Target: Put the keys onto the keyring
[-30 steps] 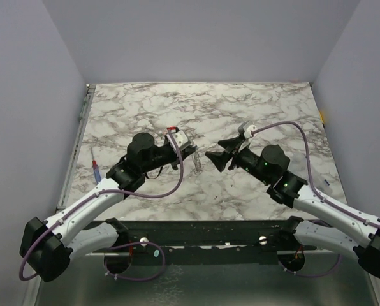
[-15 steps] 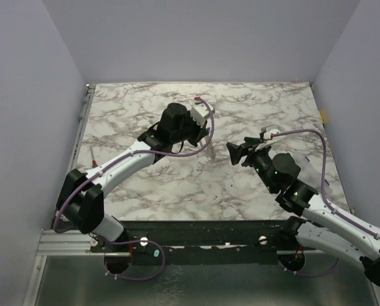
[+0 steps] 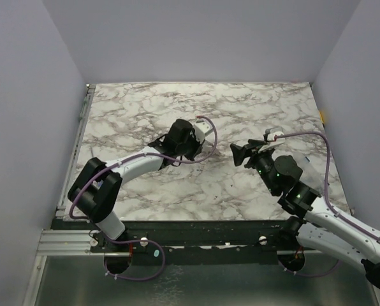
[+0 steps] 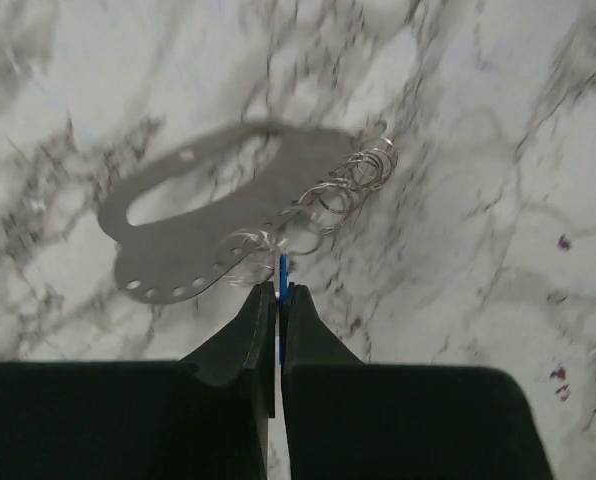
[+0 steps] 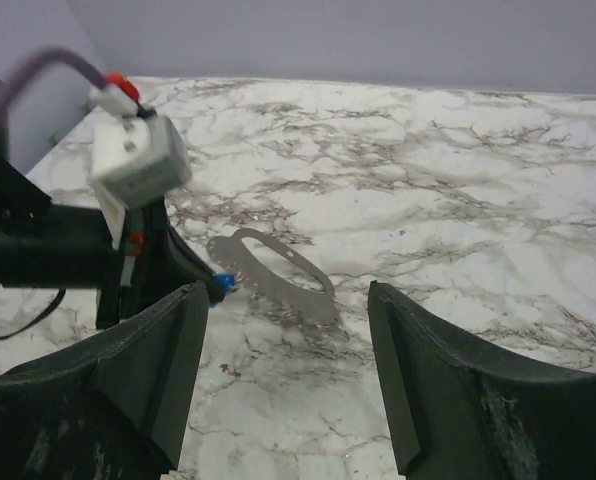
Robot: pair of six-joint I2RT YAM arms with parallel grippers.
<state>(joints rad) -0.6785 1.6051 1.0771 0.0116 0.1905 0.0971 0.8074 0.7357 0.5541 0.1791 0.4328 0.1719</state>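
Your left end effector (image 4: 279, 300) is pinched tight on a blue key (image 4: 282, 268). You see the key edge-on, as a thin blue strip. Its long side runs straight out from the fingertips, toward the counter (image 3: 145, 108). The keyring (image 4: 370, 168) is a bunch of thin silver wire loops. It sits right by the blue key and trails away from the fingertips, up and to the right in the left wrist view. Behind it on the counter is a flat grey shape (image 4: 178, 262) with an oval hole; you cannot tell if it is a plate or a shadow. Your right end effector (image 3: 238, 153) is opened wide with nothing in it, and it faces the left one from near by. The counter is white marble with grey veins. Plain pale purple walls (image 3: 196, 38) stand on three sides
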